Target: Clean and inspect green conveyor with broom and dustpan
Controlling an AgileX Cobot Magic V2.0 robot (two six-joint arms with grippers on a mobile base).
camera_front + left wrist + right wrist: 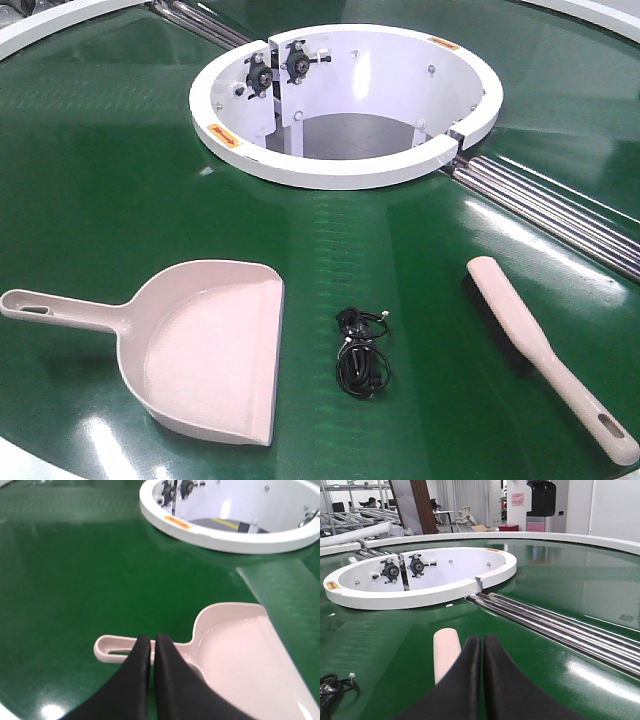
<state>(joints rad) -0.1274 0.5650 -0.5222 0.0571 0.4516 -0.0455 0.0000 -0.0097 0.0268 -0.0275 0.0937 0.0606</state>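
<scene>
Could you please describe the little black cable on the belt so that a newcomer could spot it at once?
From the white ring-shaped hub of the green conveyor, come straight toward the front camera. Between the dustpan on the left and the broom on the right lies a coiled black cable with tiny white connectors: the only dark, tangled thing between two pale pink tools.
</scene>
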